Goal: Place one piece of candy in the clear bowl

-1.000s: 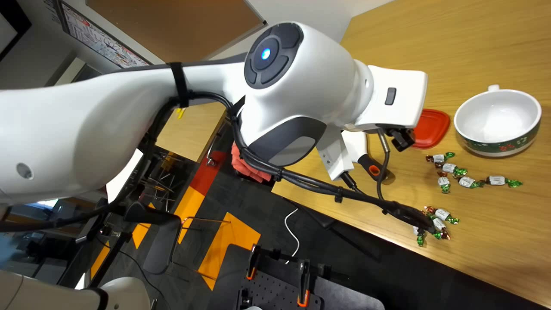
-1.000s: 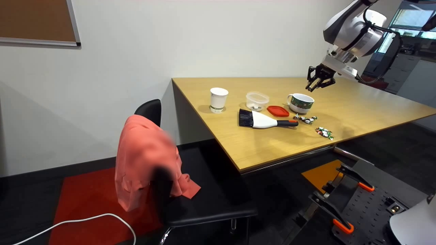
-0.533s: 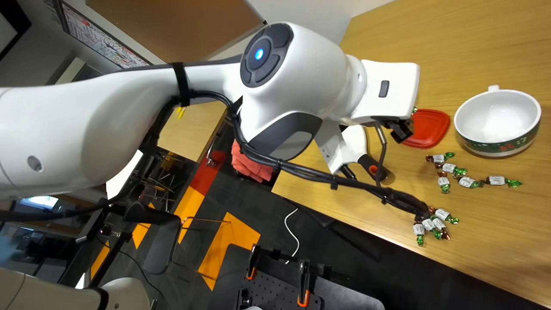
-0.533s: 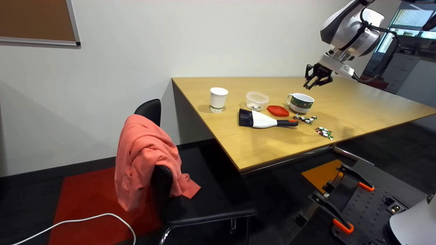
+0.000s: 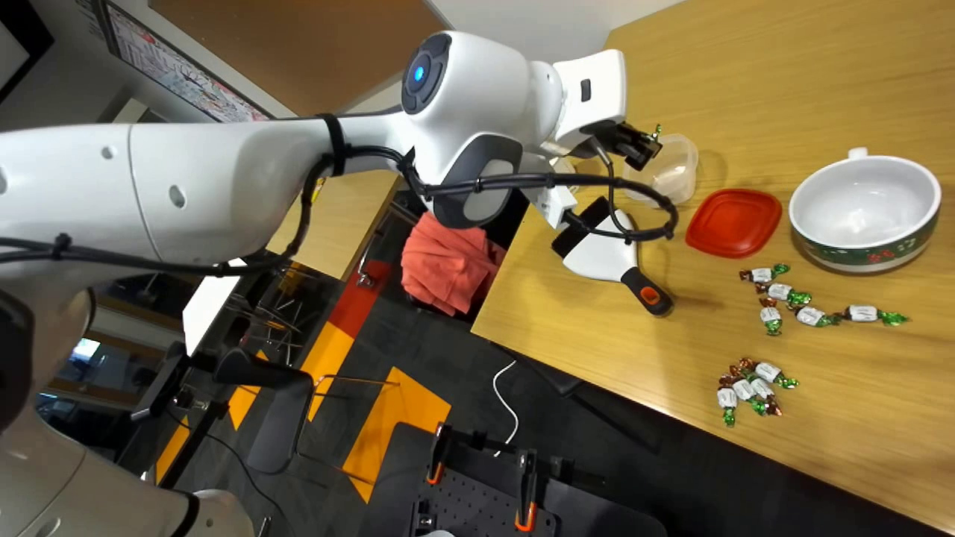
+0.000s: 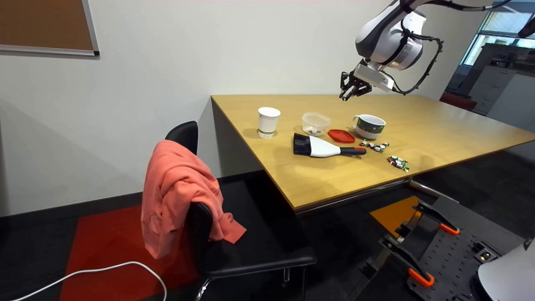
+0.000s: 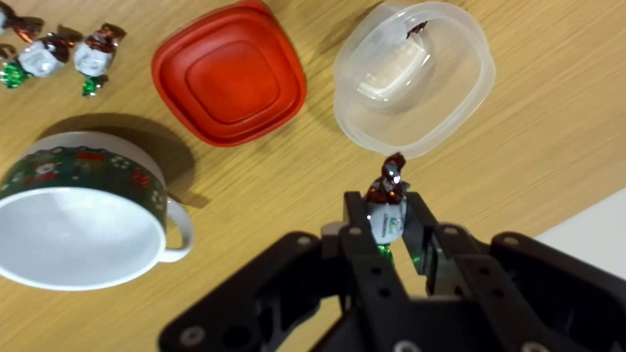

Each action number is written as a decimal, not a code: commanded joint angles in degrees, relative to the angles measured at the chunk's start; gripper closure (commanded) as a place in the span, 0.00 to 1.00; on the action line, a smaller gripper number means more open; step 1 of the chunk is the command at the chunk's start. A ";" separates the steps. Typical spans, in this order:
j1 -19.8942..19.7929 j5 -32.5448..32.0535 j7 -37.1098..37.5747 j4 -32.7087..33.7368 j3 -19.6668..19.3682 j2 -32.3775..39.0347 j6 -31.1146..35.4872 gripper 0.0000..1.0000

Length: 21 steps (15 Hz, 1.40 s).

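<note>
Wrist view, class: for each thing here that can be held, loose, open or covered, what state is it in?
fingers, closed on the held candy
held candy, wrapped, above the table
clear bowl, upright, uncovered, brown wrapper seemingly inside
red lid, flat on the table
mug, upright, uncovered
loose candies, wrapped, lying on the table

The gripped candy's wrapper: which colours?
The candy is brown, white and green, clearest in the wrist view.
</note>
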 commanded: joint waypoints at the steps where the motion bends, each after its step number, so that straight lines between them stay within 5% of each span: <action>1: 2.72 -5.06 5.48 7.47 -2.19 6.46 -1.19 0.94; 13: 1.28 -7.45 4.43 18.87 1.91 15.36 -11.56 0.94; 14: 1.15 -7.34 4.39 19.42 2.16 15.52 -12.62 0.52; 16: 1.16 -7.47 4.60 20.24 2.27 15.79 -13.88 0.44; 21: 1.03 -7.40 4.44 21.05 2.25 15.86 -14.47 0.05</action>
